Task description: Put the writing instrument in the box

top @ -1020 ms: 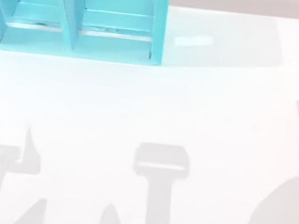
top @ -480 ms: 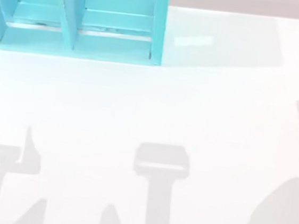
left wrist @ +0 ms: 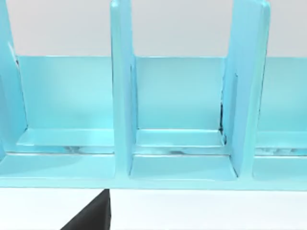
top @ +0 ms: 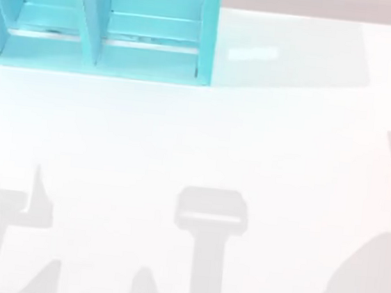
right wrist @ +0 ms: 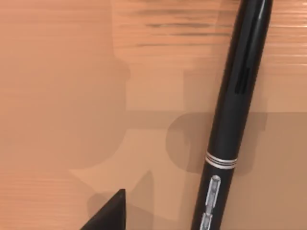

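Turquoise shelf unit (top: 102, 39), white table (top: 251, 145)

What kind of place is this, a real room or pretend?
It looks like a computer-made robot tabletop, not a real room. There is a plain white table, a turquoise box with compartments at its far left, and a black pen lying on a wood-toned surface.
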You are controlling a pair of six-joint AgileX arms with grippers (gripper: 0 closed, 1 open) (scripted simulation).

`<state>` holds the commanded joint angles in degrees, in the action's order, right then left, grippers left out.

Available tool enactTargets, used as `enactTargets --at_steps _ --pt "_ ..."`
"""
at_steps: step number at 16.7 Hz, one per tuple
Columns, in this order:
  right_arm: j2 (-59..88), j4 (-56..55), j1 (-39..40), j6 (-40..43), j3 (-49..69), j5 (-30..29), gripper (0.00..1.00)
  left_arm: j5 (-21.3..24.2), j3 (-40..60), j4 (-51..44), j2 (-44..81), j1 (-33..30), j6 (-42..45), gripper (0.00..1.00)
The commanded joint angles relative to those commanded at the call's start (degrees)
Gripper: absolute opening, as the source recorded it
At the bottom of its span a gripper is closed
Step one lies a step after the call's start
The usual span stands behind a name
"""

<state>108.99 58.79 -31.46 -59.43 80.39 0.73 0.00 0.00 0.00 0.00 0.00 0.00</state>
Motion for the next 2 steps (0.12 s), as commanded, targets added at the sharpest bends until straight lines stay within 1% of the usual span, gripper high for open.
enactTargets --at_steps 2 --pt "0.0 0.0 0.0 0.0 0.0 0.0 1.0 0.0 0.0 0.0 0.0 0.0 0.0 1.0"
